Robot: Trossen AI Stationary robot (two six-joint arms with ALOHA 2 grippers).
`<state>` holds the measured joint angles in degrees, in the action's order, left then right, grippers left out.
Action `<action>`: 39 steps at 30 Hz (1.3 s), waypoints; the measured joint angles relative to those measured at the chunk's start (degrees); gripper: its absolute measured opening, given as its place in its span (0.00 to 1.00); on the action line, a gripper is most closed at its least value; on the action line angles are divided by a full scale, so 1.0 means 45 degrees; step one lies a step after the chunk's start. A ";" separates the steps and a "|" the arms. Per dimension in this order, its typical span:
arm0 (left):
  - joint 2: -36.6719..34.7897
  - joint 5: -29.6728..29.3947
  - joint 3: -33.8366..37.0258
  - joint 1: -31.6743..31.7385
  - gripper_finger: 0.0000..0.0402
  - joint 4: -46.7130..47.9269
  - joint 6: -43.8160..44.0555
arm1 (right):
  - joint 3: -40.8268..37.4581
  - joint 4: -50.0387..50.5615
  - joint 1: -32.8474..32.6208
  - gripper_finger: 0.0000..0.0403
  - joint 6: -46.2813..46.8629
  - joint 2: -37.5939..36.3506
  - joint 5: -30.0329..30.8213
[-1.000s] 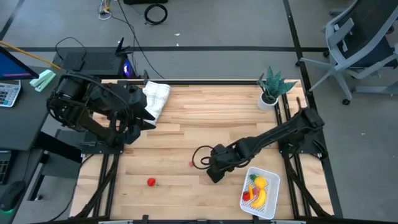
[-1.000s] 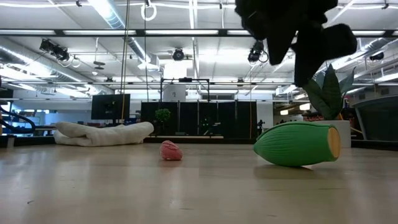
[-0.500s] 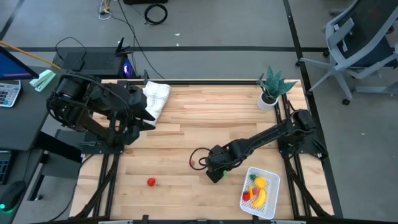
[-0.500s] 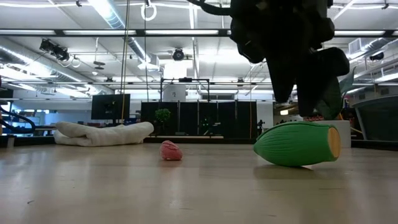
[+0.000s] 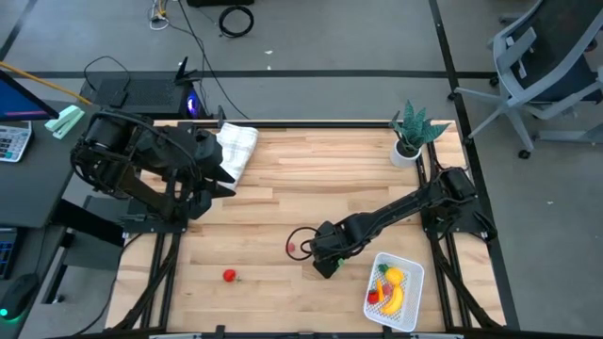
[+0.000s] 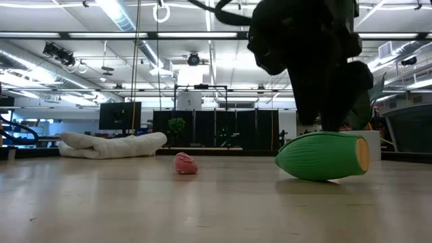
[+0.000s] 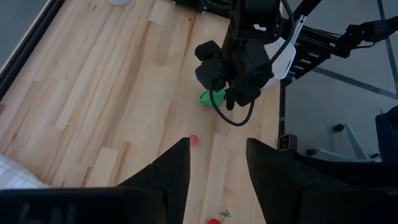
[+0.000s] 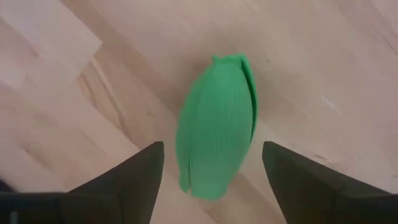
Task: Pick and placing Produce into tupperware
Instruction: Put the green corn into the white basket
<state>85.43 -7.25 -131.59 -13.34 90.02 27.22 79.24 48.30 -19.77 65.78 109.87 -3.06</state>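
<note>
The green oblong piece (image 8: 214, 149) lies on its side on the wood, also seen in the low view (image 6: 324, 156) and the left wrist view (image 7: 209, 98). My right gripper (image 8: 211, 152) hangs directly over it, open, one finger on each side without touching; from above, the gripper (image 5: 325, 256) hides the piece. The white basket (image 5: 411, 305) sits at the near right and holds the yellow banana (image 5: 393, 299), a yellow pepper (image 5: 393, 276) and red pieces. A small pink-red piece (image 5: 291, 247) and a red piece (image 5: 229, 275) lie loose. My left gripper (image 7: 217, 158) waits open at the far left.
A folded white cloth (image 5: 236, 147) lies at the far left beside the left arm. A green spiky plant in a white pot (image 5: 411, 134) stands at the far right corner. Bare wood stretches across the table's middle (image 5: 311, 188). A black cable (image 5: 300, 240) loops off the right gripper.
My right gripper has come down over the green piece, shifting slightly toward the near edge, until its fingers reach the level of the piece's top. The green piece and the other pieces have stayed where they were.
</note>
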 joint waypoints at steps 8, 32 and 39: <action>0.0005 0.0005 0.0000 0.0000 0.40 0.0000 0.0034 | -0.0053 -0.0171 0.0000 0.70 0.0004 0.0634 -0.0106; 0.0004 0.0000 0.0000 0.0000 0.40 0.0000 -0.0296 | -0.0072 -0.0445 -0.0026 0.52 -0.0336 0.1021 0.0052; 0.0001 0.0000 0.0000 0.0000 0.40 0.0000 -0.0218 | -0.0065 0.0179 0.0030 0.55 0.0536 -0.0895 0.0786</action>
<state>85.43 -7.25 -131.59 -13.35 90.02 26.24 78.95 49.10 -19.64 68.20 105.84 0.48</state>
